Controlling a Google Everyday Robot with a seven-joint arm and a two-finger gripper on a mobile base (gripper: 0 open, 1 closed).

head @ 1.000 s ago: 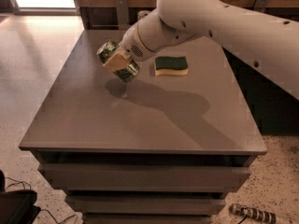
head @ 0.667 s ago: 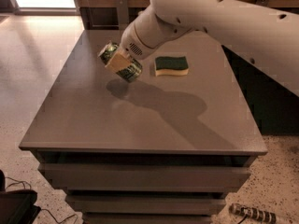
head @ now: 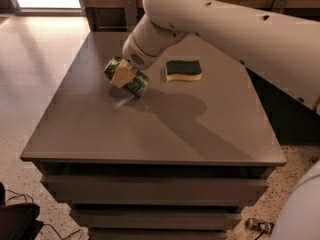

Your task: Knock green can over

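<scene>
Reaching in from the upper right, the white arm [head: 240, 29] ends at the gripper [head: 124, 76] over the left rear part of the grey bench [head: 150, 134]; the gripper is closed around the green can [head: 138, 83], one pale finger [head: 121, 75] lying across the can's middle; the other finger is hidden behind the can. The green can is tipped far over, its long axis running from upper left to lower right; one end points toward the bench's left edge, the other down to the front right, in front of the sponge; whether its lower side touches the bench cannot be told; a dark shadow sits on the surface just under it. A green-and-yellow sponge [head: 183, 69] lies flat just to the right of the can, apart from it; the arm's broad shadow crosses the bench middle.
</scene>
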